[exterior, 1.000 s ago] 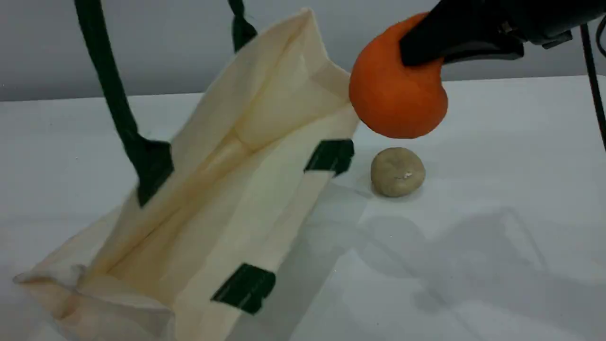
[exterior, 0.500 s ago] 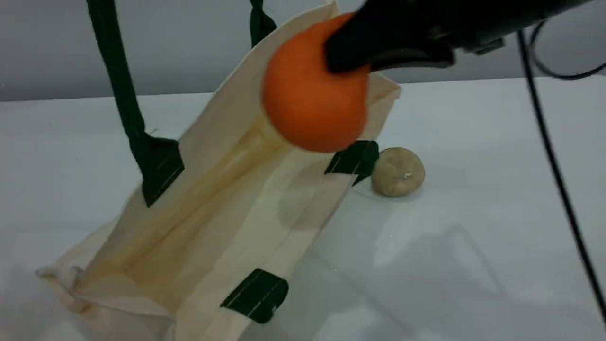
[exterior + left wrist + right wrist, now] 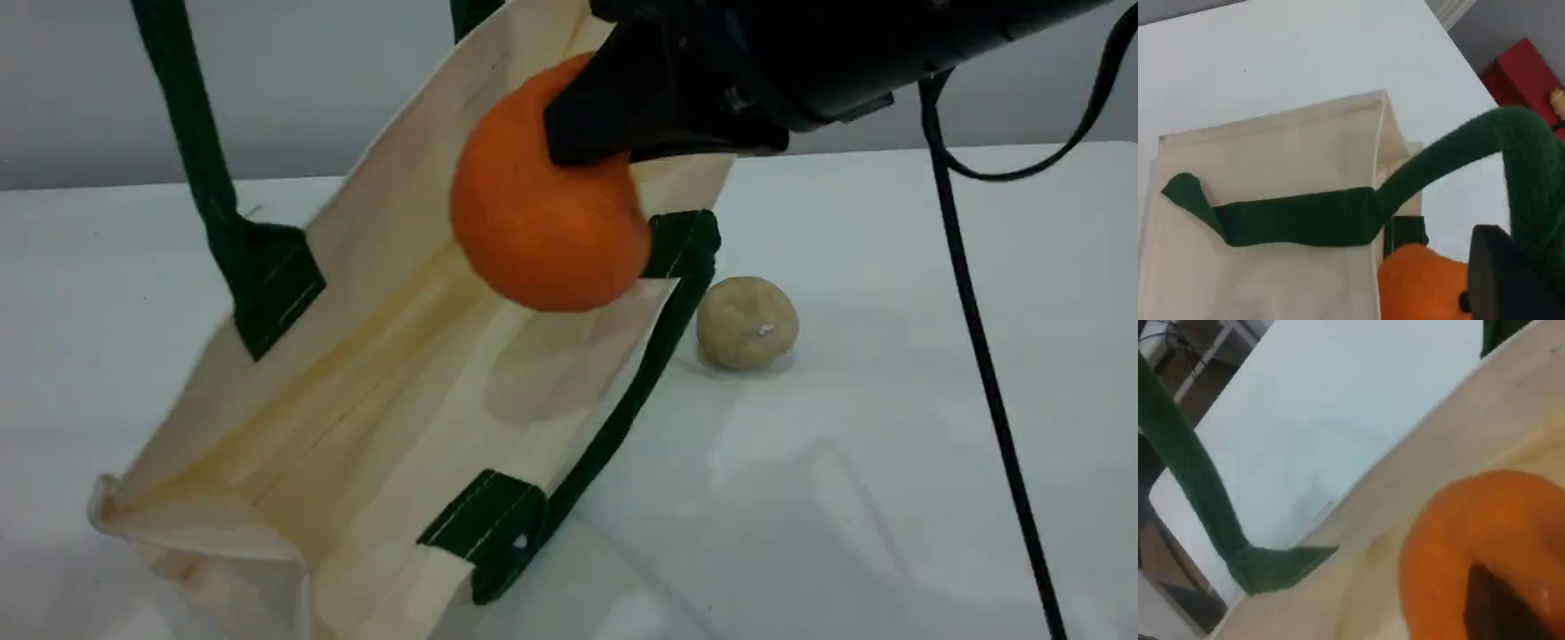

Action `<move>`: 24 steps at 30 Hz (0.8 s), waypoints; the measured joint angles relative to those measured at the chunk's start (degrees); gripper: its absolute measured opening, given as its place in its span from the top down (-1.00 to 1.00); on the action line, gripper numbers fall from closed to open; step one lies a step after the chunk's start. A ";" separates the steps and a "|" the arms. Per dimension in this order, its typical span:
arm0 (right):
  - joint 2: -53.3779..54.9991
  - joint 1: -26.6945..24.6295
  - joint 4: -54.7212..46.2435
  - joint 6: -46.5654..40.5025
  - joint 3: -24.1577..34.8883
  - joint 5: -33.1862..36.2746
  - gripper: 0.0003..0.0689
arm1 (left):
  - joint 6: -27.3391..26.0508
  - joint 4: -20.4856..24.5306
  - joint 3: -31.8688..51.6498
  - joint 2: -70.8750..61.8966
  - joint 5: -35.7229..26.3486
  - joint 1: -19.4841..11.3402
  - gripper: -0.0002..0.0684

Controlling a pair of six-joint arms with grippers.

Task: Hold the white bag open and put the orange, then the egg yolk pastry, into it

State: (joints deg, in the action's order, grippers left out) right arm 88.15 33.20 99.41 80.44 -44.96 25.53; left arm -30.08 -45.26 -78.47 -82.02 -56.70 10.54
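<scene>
The white bag (image 3: 373,391) lies tilted with its mouth wide open toward the camera. Its far green handle (image 3: 191,133) is pulled taut upward out of the scene view's top. In the left wrist view that handle (image 3: 1531,167) runs to the left gripper (image 3: 1521,267), which is shut on it. The right gripper (image 3: 582,142) is shut on the orange (image 3: 547,222) and holds it in the air over the bag's mouth. The orange (image 3: 1485,527) fills the right wrist view's lower right. The egg yolk pastry (image 3: 745,322) rests on the table just right of the bag.
The bag's near handle (image 3: 622,400) hangs loose over its right rim, close to the pastry. A black cable (image 3: 978,356) dangles from the right arm across the table's right side. The white table (image 3: 889,498) stretches right and to the front.
The right gripper has carried the orange leftward, from above the pastry to over the bag's mouth. The bag has shifted and its near handle has flopped out over the right rim.
</scene>
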 joint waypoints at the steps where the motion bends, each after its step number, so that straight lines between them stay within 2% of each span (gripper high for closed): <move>1: 0.41 0.00 0.49 0.00 -0.06 0.08 0.89 | 0.00 0.04 0.00 0.00 0.00 0.00 0.79; 7: 4.81 2.46 0.52 5.23 -0.75 0.29 0.89 | 0.00 0.06 0.00 0.00 0.01 0.00 0.79; 15: 12.23 5.65 0.58 5.42 -7.00 -0.49 0.89 | 0.00 0.11 0.00 -0.05 -0.24 0.00 0.79; 24: 21.84 5.70 0.66 5.15 -13.43 -1.52 0.89 | 0.15 0.11 0.00 -0.05 -0.71 0.00 0.79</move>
State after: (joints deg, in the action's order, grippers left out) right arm 109.99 38.90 100.08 85.58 -58.39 24.01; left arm -29.93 -45.15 -78.47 -82.06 -57.40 10.54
